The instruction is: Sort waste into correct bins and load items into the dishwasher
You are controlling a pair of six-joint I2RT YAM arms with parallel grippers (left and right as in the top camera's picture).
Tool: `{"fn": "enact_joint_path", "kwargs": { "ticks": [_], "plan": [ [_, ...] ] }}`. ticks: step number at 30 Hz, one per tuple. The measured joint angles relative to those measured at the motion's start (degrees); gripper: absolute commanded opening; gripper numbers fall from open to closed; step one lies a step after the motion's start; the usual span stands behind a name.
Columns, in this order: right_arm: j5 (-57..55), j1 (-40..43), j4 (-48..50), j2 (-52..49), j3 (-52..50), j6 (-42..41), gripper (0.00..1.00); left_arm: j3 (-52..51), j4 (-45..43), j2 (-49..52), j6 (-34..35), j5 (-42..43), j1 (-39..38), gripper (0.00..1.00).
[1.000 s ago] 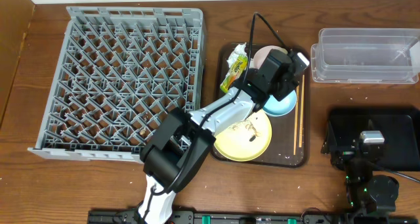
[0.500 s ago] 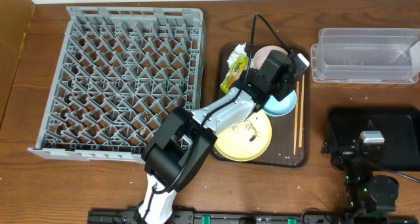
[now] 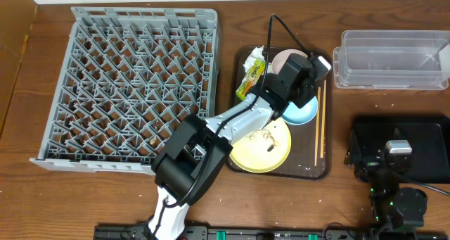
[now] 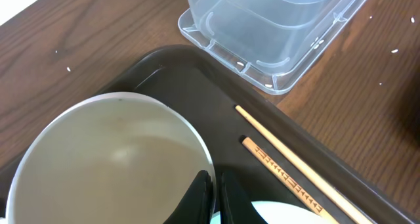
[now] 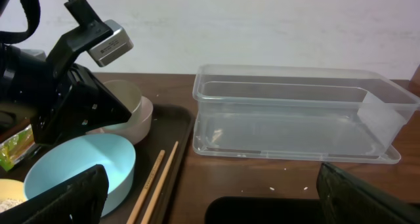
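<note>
A dark tray (image 3: pixel 325 171) holds a yellow plate (image 3: pixel 274 154) with pale crumbs (image 3: pixel 261 136), a light-blue bowl (image 3: pixel 304 114), a pinkish-white bowl (image 3: pixel 281 58), a snack wrapper (image 3: pixel 251 72) and chopsticks (image 3: pixel 320 124). My left gripper (image 4: pixel 213 184) is shut on the pinkish-white bowl's (image 4: pixel 105 158) rim, one finger inside and one outside. The chopsticks (image 4: pixel 289 165) lie just to its right. My right gripper (image 5: pixel 210 198) is open and empty over the black bin (image 3: pixel 429 138). I cannot pick out the cup or the napkin.
The grey dish rack (image 3: pixel 126 85) fills the left of the table. The clear tub (image 3: pixel 390 57) stands at the back right, beyond the tray's corner (image 4: pixel 275 27) and behind the black bin (image 5: pixel 262 211). Small crumbs dot the wood.
</note>
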State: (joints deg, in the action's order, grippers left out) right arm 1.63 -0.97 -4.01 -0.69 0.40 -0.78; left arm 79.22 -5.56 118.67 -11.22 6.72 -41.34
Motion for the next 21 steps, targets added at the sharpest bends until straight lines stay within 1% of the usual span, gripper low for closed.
{"fn": "enact_joint_path", "kwargs": {
  "ticks": [7,16,17,18,19,20,21],
  "plan": [
    [0.00,0.00,0.00,0.00,0.00,0.02,0.99,0.00,-1.92,-0.46,4.70,0.04,0.00,0.08],
    [0.00,0.00,0.00,0.00,0.00,0.00,0.99,0.00,-2.45,-3.17,7.21,0.35,0.63,0.08],
    [0.00,0.00,0.00,0.00,0.00,0.02,0.99,0.00,-2.43,-3.17,7.67,0.42,0.83,0.09],
    [0.00,0.00,0.00,0.00,0.00,0.00,0.99,0.00,-2.40,-3.17,8.04,0.42,1.07,0.11],
    [0.00,0.00,0.00,0.00,0.00,0.02,0.99,0.00,-2.40,-3.17,8.26,0.42,1.29,0.17],
    [0.00,0.00,0.00,0.00,0.00,0.02,0.99,0.00,-2.43,-3.17,8.48,0.42,1.51,0.35],
    [0.00,0.00,0.00,0.00,0.00,0.02,0.99,0.00,-2.43,-3.17,8.66,0.39,1.68,0.47]
  ]
}}
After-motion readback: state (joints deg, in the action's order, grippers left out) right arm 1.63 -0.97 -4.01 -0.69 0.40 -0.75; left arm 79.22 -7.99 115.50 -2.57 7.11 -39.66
